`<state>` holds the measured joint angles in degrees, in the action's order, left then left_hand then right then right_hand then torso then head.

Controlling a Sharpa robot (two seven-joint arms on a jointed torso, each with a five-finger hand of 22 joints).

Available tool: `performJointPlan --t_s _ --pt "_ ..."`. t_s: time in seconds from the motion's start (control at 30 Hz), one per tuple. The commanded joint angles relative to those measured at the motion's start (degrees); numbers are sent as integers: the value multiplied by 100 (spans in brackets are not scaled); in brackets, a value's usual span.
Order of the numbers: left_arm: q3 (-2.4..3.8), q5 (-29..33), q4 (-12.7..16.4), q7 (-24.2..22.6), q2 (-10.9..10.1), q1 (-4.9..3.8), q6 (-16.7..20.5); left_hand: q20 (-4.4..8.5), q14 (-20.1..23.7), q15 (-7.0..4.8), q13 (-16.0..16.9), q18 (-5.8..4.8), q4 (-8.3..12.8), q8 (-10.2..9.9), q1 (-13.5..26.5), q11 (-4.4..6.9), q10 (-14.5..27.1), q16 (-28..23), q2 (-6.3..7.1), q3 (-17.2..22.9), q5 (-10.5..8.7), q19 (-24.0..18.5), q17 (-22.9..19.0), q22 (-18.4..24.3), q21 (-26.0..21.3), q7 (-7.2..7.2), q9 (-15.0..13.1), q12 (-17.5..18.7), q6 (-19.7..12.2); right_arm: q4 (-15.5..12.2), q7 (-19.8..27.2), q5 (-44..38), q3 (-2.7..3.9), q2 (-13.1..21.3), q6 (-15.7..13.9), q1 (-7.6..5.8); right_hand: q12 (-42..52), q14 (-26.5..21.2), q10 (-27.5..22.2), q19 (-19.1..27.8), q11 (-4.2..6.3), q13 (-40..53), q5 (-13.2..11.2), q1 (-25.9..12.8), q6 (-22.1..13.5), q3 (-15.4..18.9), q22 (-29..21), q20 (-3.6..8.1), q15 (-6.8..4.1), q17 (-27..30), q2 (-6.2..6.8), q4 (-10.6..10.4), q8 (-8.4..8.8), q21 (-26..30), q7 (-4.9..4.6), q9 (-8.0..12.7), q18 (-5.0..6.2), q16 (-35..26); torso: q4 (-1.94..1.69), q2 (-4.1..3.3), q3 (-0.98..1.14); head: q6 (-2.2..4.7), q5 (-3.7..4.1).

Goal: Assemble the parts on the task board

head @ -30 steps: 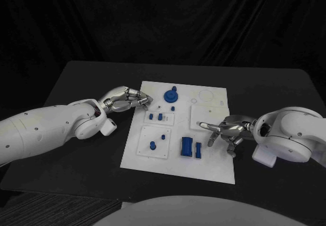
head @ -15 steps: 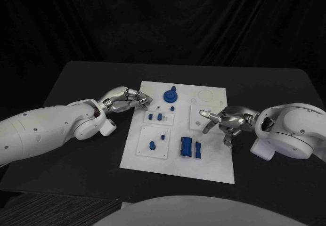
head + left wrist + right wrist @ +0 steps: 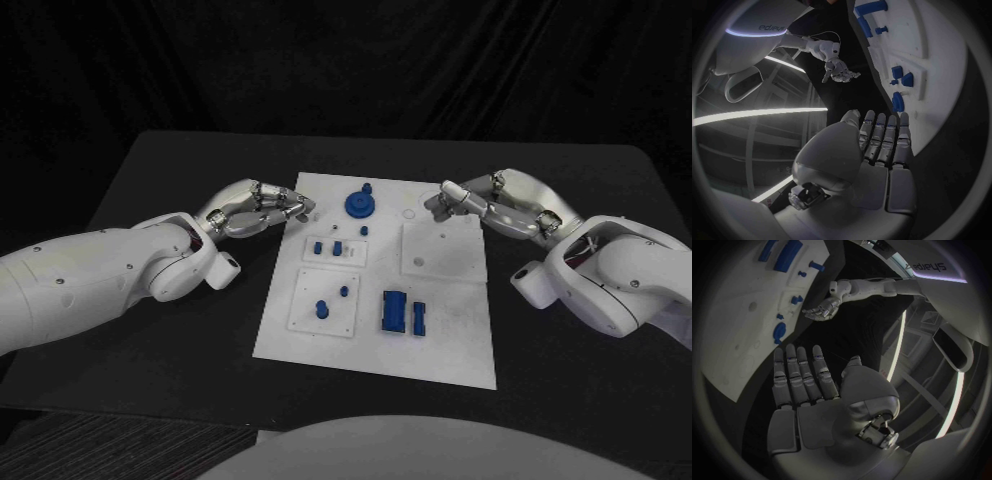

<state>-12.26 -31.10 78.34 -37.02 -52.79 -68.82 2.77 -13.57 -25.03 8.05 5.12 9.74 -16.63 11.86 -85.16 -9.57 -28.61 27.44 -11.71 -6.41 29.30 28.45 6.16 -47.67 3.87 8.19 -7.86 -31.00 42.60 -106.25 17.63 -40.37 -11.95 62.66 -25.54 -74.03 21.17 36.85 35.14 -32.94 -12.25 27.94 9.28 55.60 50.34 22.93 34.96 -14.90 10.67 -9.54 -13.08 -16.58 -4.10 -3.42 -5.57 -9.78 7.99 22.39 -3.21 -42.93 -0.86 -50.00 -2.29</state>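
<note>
Both hands are empty, nothing held. The left hand (image 3: 257, 209) hangs just off the white board's (image 3: 447, 350) far left edge, fingers straight and side by side. The right hand (image 3: 490, 207) hangs over the far right corner, fingers loosely apart.

**Board mid-table, a hand at each far corner**

Lying in the middle of the table (image 3: 173, 180): the task board (image 3: 447, 350), long side running away from the robot. Standing near its far edge, left of centre: a round knobbed part (image 3: 361, 205). Nearer, on the left half: a small plate with short pegs (image 3: 336, 247), then a second plate with two parts (image 3: 330, 302). Right of that plate, side by side: two blocks lying flat. Beside the board's far left corner: the left hand (image 3: 260, 211), empty, fingers extended together. Over the far right corner: the right hand (image 3: 495, 205), empty too, fingers straight.
</note>
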Motion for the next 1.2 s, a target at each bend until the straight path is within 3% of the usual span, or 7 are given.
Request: performJointPlan --t_s 0.03,0.27,0.47,0.53,0.7,1.13,1.2 --pt "3 33 74 -790 -31 48 403 233 395 -154 -77 -83 -23 -6 303 229 289 -177 -5 -180 -38 -657 -51 181 -32 -68 31 108 -88 61 1389 612 -1 20 -258 56 -682 -1901 -1248 2089 284 -597 -71 116 -760 52 -1836 48 -196 531 77 7 -89 198 400 221 -150 -1132 5 10 0 0 19" --pt "4 33 111 -1115 -38 109 594 752 2427 -799 -286 18 -11 -640 734 943 2258 -2566 25 -658 -548 -2432 -567 2023 -135 -621 348 1621 -1262 276 1771 739 -1 -18 -184 209 -1186 -3685 -3220 3281 1193 -2272 -75 156 -2834 -324 -3446 133 -688 954 419 -10 174 332 1111 741 -105 -2239 76 57 13 0 -71" --pt "4 33 121 -1149 -46 124 583 754 2503 -804 -382 -23 -11 -991 923 1507 2760 -2744 12 -886 -887 -2849 -616 4628 -373 -1101 585 2311 -2409 413 1805 762 -1 -69 -74 294 -1181 -3685 -3316 3286 1204 -2416 -69 163 -2930 -427 -3464 137 -650 954 447 -10 179 335 1086 750 -37 -2239 131 83 42 0 -129" --pt "0 3 105 -143 -46 117 461 933 2503 -805 -512 -292 490 -1186 3172 957 2861 -2744 360 -417 -1496 -2845 -616 4767 -387 -819 786 2532 -2935 401 1529 637 -4 -65 -96 278 -1468 -3685 -3514 3294 1225 -2794 -358 -1571 -3573 -985 -3496 560 -1067 954 672 501 410 342 557 978 -301 -2239 93 65 25 1 -110" --pt "68 177 164 -95 2 159 666 1357 2503 -805 -512 -363 667 -1186 4094 957 2861 -2744 493 -238 -1745 -2845 -616 4767 -387 -819 786 2648 -3187 475 1510 843 69 -170 -202 345 -2117 -3685 -3514 3294 1225 -2794 -928 -4068 -4496 -1791 -3496 1490 -1067 954 1308 1254 410 342 557 978 -799 -2239 108 138 29 104 -87" --pt "697 1769 705 349 441 543 2549 1357 2503 -805 -512 -520 1051 -1186 5903 957 2861 -2744 768 146 -2230 -2845 -616 4767 -387 -819 786 3100 -3624 1155 1337 2724 732 -1128 -1177 959 -2117 -3685 -3514 3294 1225 -2794 -928 -5560 -5034 -2293 -3496 1490 -1067 954 1308 1658 410 342 557 978 -799 -2239 243 798 65 1032 114" --pt "844 2141 832 452 543 632 2989 1357 2503 -805 -512 -974 1101 -1186 6143 957 2861 -2744 1171 196 -2295 -2845 -616 4767 -387 -819 786 3100 -3681 1300 1300 3125 874 -1333 -1385 1090 -2117 -3685 -3514 3294 1225 -2794 -928 -5560 -5034 -2293 -3496 1490 -1067 954 1308 1658 410 342 557 978 -799 -2239 269 925 72 1210 152"
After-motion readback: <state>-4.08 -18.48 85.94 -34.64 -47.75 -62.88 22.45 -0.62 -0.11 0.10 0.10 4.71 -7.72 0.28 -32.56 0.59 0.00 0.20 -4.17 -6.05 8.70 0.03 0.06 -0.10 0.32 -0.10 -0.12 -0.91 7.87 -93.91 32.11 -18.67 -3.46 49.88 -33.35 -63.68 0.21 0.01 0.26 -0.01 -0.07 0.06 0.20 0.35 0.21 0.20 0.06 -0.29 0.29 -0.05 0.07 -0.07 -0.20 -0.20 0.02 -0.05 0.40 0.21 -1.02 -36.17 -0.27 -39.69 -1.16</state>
